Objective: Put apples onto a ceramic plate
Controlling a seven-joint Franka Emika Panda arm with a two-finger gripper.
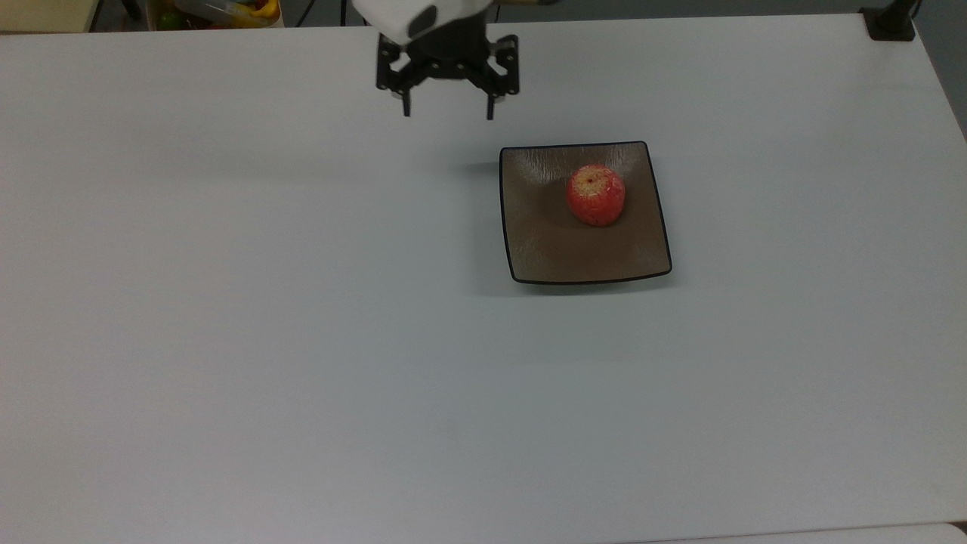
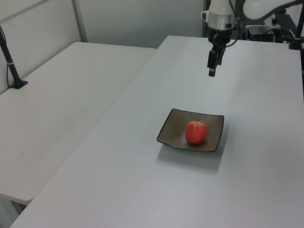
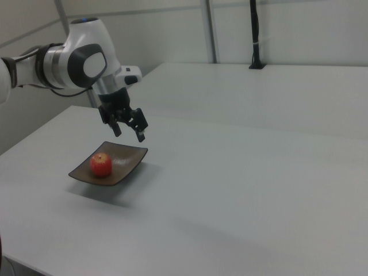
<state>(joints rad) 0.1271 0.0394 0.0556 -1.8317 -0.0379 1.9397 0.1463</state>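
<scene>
We saw the small round red apple (image 1: pixel 596 195), with a yellowish patch around its stem dimple, resting on the square glossy brown ceramic plate (image 1: pixel 555 249) with a thin black rim. In the top view the apple sat toward the plate's one o'clock corner, off the middle of the shallow centre. The plate lay flat on the plain white table (image 1: pixel 302 340). In the left view the apple (image 2: pixel 195 132) stood just past the middle of the plate (image 2: pixel 173 130), and in the right view the apple (image 3: pixel 101 165) sat on the plate (image 3: pixel 129 155) toward its nine o'clock side.

The black two-finger gripper (image 1: pixel 447 113) hung above the table, well apart from the plate, at about ten o'clock from it in the top view. Its fingers (image 1: pixel 407 107) were spread wide and held nothing. In the right view the gripper (image 3: pixel 129 133) was raised clear of the table with its fingers parted and pointing down. In the left view we saw the gripper (image 2: pixel 211 72) edge-on, at about twelve o'clock from the plate.
</scene>
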